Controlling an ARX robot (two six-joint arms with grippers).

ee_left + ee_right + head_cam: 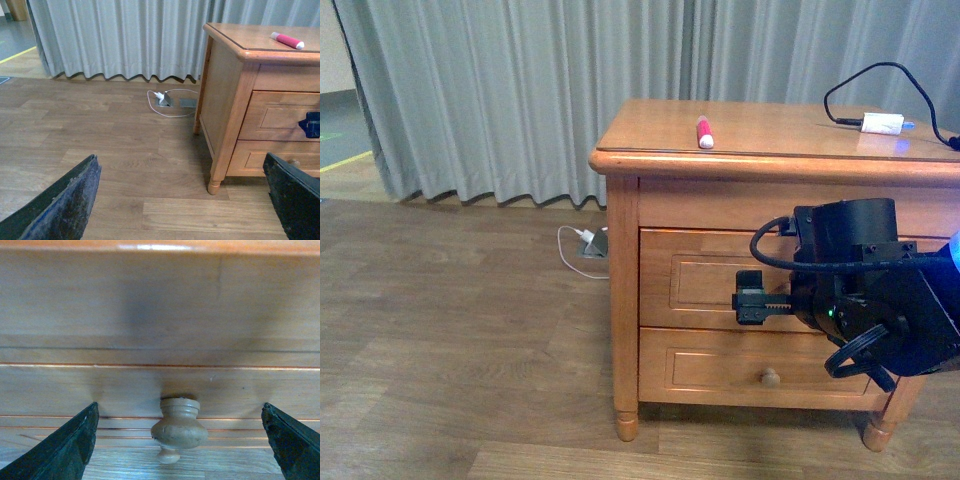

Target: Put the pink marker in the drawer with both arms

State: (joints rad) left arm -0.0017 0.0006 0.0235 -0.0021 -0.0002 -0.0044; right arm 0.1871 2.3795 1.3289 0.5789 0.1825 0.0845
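We see the short bright-pink marker with a white end (705,132) lying on top of the honey-brown wooden cabinet (620,250), near the front edge and well apart from both grippers. The right gripper (180,407) faces the closed upper wooden drawer w/ recessed panel front (160,380). Its fingers (60,450) are spread wide, round wooden knob (179,427) between them, prob. not touching, though we can't tell for sure. The left gripper (180,157) hangs over the brown plank floor (125,145) — fingers (65,205) spread, holding nothing.
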